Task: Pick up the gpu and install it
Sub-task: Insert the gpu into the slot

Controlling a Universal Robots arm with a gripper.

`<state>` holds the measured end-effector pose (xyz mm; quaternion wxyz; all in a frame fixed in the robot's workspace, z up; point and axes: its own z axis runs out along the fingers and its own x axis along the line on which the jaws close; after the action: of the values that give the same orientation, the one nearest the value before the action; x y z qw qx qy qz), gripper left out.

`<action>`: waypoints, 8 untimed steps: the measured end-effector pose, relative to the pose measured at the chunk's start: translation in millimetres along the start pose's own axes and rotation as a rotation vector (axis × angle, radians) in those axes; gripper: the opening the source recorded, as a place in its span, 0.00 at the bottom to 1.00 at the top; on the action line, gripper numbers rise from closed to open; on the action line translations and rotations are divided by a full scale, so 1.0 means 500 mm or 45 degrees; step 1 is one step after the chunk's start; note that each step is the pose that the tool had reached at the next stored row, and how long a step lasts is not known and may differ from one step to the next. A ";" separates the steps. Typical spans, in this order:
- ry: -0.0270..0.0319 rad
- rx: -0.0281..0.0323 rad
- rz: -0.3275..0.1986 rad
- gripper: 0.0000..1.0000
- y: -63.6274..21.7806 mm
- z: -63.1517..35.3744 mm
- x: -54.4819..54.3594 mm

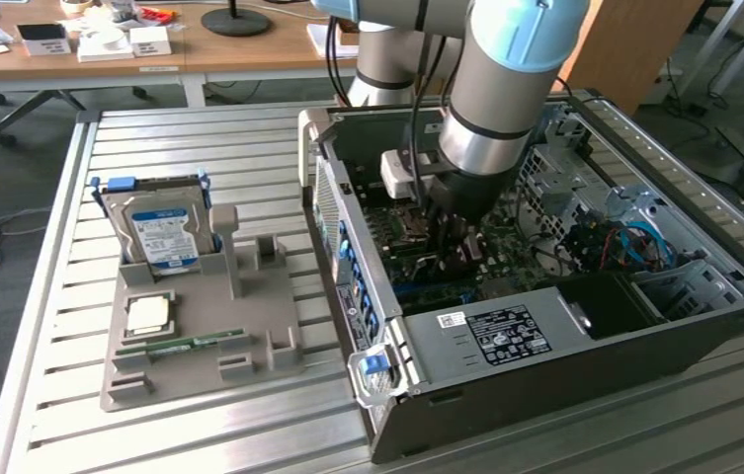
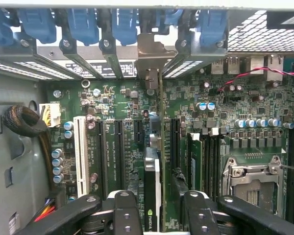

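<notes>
one gpu (image 2: 153, 196) sits edge-on between my open gripper (image 2: 154, 215) fingers, deep inside the open case (image 1: 504, 415) over the motherboard (image 2: 112, 112) slots. i judge this the seating step (bracket toward the case's rear wall); next calls for a straight, aligned press.

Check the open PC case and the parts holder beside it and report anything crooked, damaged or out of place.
Nothing stands out. The gpu stands edge-on and upright between the gripper fingers, its bracket in line with a rear slot of the case. On the parts holder, the hard drive sits upright in its cradle.
</notes>
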<state>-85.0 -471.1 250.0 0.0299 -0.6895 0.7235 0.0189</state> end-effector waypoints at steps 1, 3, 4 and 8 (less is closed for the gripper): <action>0.0000 0.0000 0.000 0.40 0.000 0.000 -0.001; 0.0000 0.0000 0.000 0.40 0.000 0.000 -0.001; -0.0001 0.0000 0.000 0.40 0.000 0.000 -0.002; -0.0001 0.0000 0.000 0.40 0.000 0.000 -0.002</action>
<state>-85.0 -470.0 249.9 0.0299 -0.6894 0.7235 0.0189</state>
